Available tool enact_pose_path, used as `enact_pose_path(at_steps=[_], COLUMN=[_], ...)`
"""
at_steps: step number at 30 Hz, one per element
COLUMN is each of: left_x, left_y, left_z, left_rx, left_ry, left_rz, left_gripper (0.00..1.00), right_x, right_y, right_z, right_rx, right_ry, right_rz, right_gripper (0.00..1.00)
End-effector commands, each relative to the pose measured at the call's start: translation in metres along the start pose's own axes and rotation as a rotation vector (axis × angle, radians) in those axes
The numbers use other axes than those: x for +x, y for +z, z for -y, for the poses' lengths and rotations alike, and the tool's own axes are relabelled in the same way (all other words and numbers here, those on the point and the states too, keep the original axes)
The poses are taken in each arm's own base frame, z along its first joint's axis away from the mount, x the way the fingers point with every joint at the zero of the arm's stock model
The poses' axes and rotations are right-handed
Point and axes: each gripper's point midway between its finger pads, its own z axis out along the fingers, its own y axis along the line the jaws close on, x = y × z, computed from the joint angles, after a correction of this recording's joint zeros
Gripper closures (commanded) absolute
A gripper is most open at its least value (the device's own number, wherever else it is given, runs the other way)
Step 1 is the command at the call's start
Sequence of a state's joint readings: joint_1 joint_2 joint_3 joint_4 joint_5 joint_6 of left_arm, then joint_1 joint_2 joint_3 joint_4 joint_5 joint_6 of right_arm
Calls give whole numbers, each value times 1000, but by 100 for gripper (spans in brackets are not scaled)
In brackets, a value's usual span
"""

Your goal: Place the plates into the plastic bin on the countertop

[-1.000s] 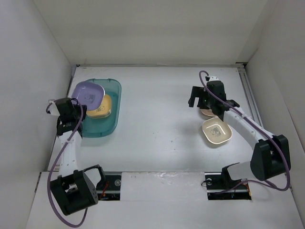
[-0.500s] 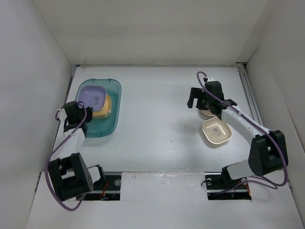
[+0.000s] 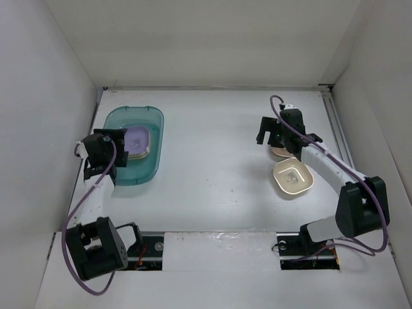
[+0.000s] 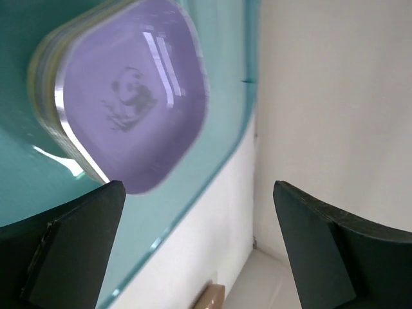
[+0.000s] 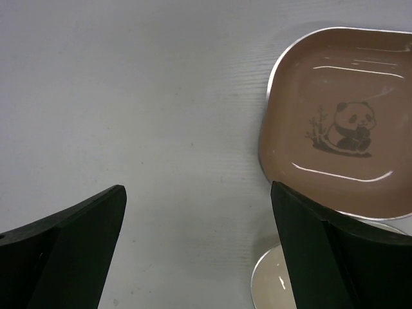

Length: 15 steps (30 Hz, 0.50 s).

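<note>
The teal plastic bin (image 3: 149, 122) stands at the left of the white countertop (image 3: 212, 161). A purple plate (image 3: 136, 140) lies flat in it on a stack of plates. In the left wrist view the purple plate (image 4: 132, 96) shows a panda motif inside the bin (image 4: 225, 84). My left gripper (image 3: 109, 153) is open at the bin's near left rim, holding nothing. On the right lie a cream plate (image 3: 293, 177) and a brown plate (image 5: 341, 129). My right gripper (image 5: 198, 190) hovers open just left of the brown plate, over bare countertop.
White walls close in the countertop on the left (image 3: 45, 129), back and right. A metal rail (image 3: 338, 129) runs along the right edge. The arm bases (image 3: 96, 248) sit at the near edge.
The left gripper opened and let go of the purple plate, which dropped flat onto the stack in the bin. The right arm has hardly moved.
</note>
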<state>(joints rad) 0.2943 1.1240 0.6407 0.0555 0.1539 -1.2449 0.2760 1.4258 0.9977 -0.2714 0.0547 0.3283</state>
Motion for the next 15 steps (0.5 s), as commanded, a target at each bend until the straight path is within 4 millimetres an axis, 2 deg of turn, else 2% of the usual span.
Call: enact_pose_path(at_steps=[1, 2, 4, 5, 7, 8, 9, 12, 15], left_x=[-3, -3, 2, 2, 2, 5, 5, 11, 16], left_y=[-36, -47, -58, -62, -69, -72, -77, -70, -64], left_z=[56, 66, 74, 81, 83, 86, 94, 87, 80], left_rx=[174, 211, 241, 257, 263, 275, 301, 286, 266], left_ry=[73, 111, 166, 197, 287, 322, 359, 468, 550], left_rz=[3, 6, -16, -18, -15, -32, -32, -81, -127], left_gripper=[0, 0, 0, 0, 0, 0, 0, 0, 0], right_x=[-38, -36, -33, -35, -34, -36, -39, -41, -26], right_y=[-10, -8, -5, -7, -7, -12, -13, -12, 4], right_z=[38, 53, 81, 107, 131, 154, 165, 196, 205], right_rx=[141, 189, 259, 307, 354, 403, 424, 459, 467], right_ry=[103, 129, 197, 238, 285, 310, 327, 386, 391], right_rz=[115, 107, 109, 122, 127, 140, 144, 143, 81], right_gripper=[0, 0, 0, 0, 0, 0, 0, 0, 0])
